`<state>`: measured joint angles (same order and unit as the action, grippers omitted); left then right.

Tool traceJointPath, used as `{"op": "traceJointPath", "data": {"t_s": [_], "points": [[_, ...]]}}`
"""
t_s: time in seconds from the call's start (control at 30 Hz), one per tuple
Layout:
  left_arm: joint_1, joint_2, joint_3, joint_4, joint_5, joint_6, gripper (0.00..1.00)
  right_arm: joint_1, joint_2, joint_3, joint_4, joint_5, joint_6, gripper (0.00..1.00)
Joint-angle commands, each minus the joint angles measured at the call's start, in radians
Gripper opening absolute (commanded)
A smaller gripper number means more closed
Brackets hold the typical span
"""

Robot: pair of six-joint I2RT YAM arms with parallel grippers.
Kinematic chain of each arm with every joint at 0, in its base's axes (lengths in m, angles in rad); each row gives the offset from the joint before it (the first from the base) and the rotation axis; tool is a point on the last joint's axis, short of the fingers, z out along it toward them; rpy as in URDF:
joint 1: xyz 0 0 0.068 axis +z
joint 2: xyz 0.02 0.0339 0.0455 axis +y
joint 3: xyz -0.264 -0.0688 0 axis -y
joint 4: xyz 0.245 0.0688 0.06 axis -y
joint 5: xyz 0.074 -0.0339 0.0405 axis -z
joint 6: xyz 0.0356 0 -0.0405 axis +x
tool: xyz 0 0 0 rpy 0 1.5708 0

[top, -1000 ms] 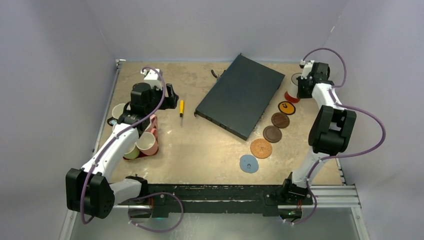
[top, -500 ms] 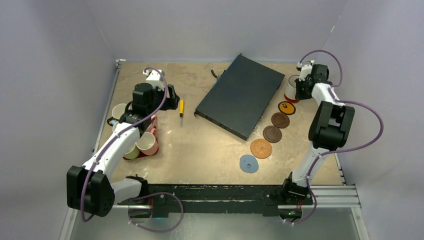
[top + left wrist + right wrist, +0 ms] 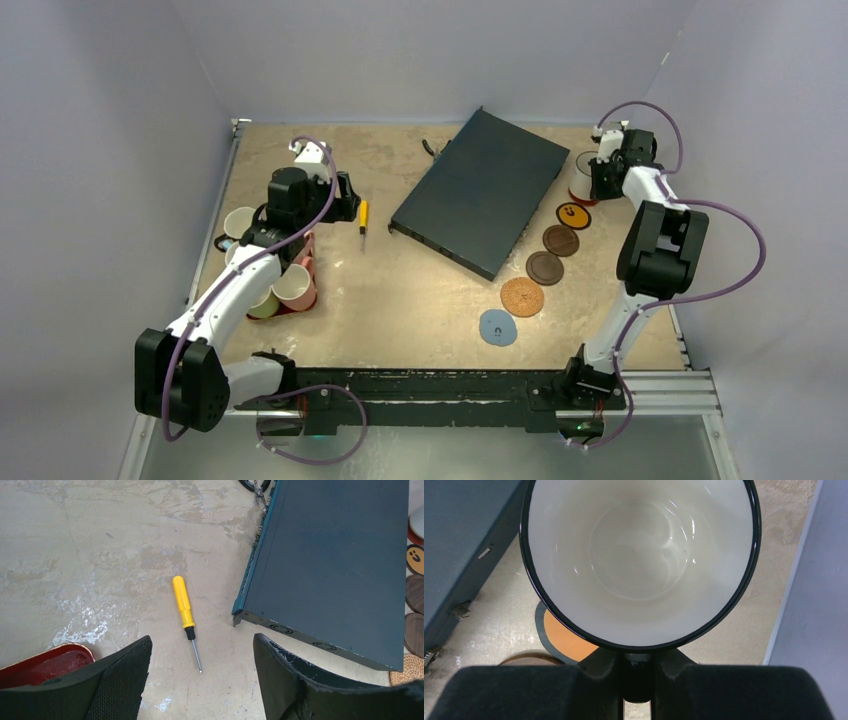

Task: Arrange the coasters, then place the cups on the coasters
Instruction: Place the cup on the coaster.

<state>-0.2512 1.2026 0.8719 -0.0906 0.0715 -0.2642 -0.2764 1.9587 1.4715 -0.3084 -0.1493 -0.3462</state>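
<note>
Shifted slightly toward the far edge, the right gripper (image 3: 638, 672) holds the white cup (image 3: 639, 560), pinched at its right side, beyond the orange coaster (image 3: 566, 641). An off-centre release could tip it. The left gripper (image 3: 201, 645) hangs wide and empty.

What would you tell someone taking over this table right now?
Left tool: open, empty, near the yellow screwdriver.
Right tool: shut on the white cup at the red coaster; set down or not, unclear.
Done: coasters lined up: red, orange coaster, brown coaster, second brown coaster, cork coaster, blue-grey coaster.
Left: pink cup, green cup and at least two more cups, all by the left arm.
</note>
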Motion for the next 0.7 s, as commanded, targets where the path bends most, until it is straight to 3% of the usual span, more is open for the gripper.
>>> {"op": "traceJointPath", "data": {"t_s": [0.0,0.37,0.67], "points": [[-0.004,0.004,0.000,0.039,0.008,0.029,0.70,-0.005,-0.014,0.035,0.074,-0.012,-0.025,0.00],[-0.009,0.008,0.002,0.040,0.019,0.030,0.70,-0.005,0.004,0.033,0.068,0.022,-0.027,0.03],[-0.011,0.003,0.002,0.040,0.021,0.031,0.70,-0.006,-0.033,-0.004,0.091,0.050,-0.011,0.39]]}}
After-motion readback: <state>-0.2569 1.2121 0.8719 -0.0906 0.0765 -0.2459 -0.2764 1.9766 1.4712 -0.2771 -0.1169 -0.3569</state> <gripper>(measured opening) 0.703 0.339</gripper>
